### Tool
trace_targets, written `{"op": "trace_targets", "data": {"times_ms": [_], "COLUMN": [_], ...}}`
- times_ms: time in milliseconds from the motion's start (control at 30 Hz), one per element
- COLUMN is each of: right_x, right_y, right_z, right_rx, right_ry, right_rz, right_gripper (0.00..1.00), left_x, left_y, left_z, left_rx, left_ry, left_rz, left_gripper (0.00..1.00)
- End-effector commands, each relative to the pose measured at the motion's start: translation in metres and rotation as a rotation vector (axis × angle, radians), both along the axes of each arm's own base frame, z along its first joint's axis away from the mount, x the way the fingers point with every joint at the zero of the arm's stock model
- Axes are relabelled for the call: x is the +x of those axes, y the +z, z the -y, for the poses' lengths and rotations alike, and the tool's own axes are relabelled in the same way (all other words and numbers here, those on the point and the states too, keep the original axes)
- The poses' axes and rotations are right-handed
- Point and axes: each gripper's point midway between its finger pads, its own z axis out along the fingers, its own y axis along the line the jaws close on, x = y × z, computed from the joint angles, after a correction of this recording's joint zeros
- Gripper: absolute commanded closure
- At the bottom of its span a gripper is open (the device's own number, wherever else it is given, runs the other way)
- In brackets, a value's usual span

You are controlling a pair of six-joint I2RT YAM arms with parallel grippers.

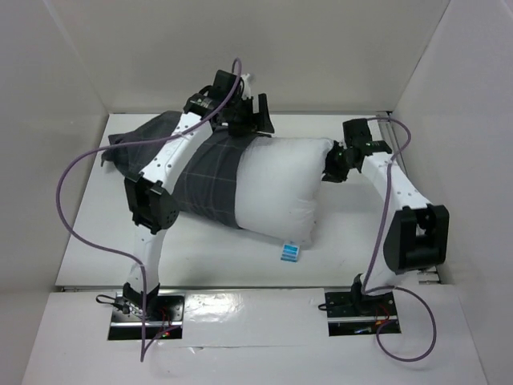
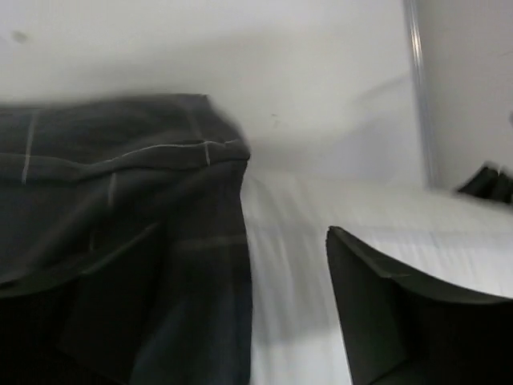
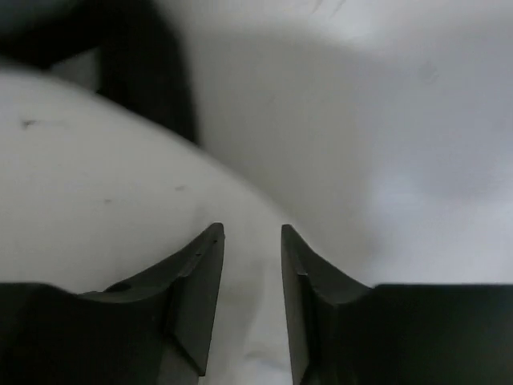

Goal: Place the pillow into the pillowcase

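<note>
The white pillow (image 1: 276,192) lies across the table with its left half inside the dark checked pillowcase (image 1: 204,172). A blue-and-white tag (image 1: 289,253) shows at its near edge. My left gripper (image 1: 255,122) is at the far side, at the pillowcase's open edge. In the left wrist view it (image 2: 244,241) is open: the left finger is in front of the pillowcase, and the right finger (image 2: 401,321) is bare over the pillow (image 2: 288,265). My right gripper (image 1: 329,168) is at the pillow's right end. Its jaws (image 3: 252,241) stand narrowly apart, with nothing between them.
White walls (image 1: 72,72) enclose the table on the left, back and right. Purple cables (image 1: 68,200) loop off both arms. The table's white surface (image 1: 216,261) shows in front of the pillow.
</note>
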Motion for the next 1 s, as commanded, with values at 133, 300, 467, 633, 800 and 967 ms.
{"op": "trace_targets", "data": {"times_ms": [133,300,467,633,800,967], "right_x": [0.079,0.074,0.041,0.010,-0.017,-0.018], "right_y": [0.079,0.092,0.067,0.054,0.039,0.012], "right_z": [0.090,0.079,0.047,0.012,-0.027,-0.046], "right_rx": [-0.119,-0.079,0.002,0.130,0.180,0.178], "right_ry": [-0.301,-0.180,0.005,0.204,0.345,0.370], "right_rz": [0.333,0.374,0.338,0.299,0.266,0.222], "right_gripper": [0.27,0.16,0.18,0.14,0.00,0.00], "left_x": [-0.028,-0.055,-0.083,-0.092,-0.084,-0.080], "left_y": [0.108,0.084,0.029,-0.008,-0.024,-0.026], "left_z": [-0.066,-0.083,-0.087,-0.092,-0.105,-0.111], "left_rx": [0.208,0.387,0.554,0.631,0.674,0.671], "left_ry": [0.106,0.161,0.184,0.219,0.250,0.281], "left_rz": [0.381,0.345,0.216,0.155,0.135,0.115], "left_gripper": [0.04,0.08,0.05,0.04,0.06,0.21]}}
